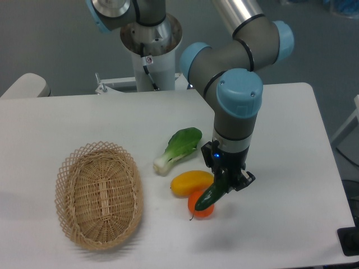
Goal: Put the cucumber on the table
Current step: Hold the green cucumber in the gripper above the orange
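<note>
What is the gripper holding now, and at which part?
The gripper holds the cucumber by its upper end; the lower end hangs tilted over the orange fruit.

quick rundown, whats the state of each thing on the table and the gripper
gripper: shut on the cucumber, above the table
cucumber: held tilted, lower end over the orange fruit
orange fruit: on the table, partly hidden by the cucumber
yellow fruit: lying on the table, against the orange fruit
bok choy: lying on its side on the table
basket: upright, empty
table: bears the basket, fruits and bok choy
</note>
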Motion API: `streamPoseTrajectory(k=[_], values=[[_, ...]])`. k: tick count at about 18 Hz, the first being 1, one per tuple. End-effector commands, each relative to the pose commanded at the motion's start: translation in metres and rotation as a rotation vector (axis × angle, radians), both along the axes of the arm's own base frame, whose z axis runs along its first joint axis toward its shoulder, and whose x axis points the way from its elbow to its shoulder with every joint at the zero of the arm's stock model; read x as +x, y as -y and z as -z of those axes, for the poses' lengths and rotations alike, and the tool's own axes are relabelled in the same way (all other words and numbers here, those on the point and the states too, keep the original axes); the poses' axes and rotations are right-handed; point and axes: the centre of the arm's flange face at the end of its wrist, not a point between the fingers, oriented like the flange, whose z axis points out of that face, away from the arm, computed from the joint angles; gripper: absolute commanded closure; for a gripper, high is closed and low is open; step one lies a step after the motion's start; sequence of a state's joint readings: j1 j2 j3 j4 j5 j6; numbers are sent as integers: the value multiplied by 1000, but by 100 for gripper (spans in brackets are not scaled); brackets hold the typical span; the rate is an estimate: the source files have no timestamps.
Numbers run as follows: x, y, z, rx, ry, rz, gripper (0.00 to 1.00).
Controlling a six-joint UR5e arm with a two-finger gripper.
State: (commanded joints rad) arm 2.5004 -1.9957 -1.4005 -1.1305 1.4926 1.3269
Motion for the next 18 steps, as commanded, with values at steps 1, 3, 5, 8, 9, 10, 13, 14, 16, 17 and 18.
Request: streamPoseTrajectory(k=[1,3,5,8,9,10,13,14,16,17,18], values=[[0,-1,-2,3,-4,3,72],[-1,-1,-3,5,-4,2,72],[-1,-1,-3,2,-3,1,72],[-1,1,0,-3,-2,1,72],[-1,1,0,-3,-2,1,72],[-1,1,1,-3,-3,2,72],[-3,3,4,-12,-2,20,72],[-3,5,6,-16,-1,32,72],[-15,15,9,-26,-9,84,72],[-25,25,10,-31,-13,97,72],[-34,32,12,-35,-16,111,72]])
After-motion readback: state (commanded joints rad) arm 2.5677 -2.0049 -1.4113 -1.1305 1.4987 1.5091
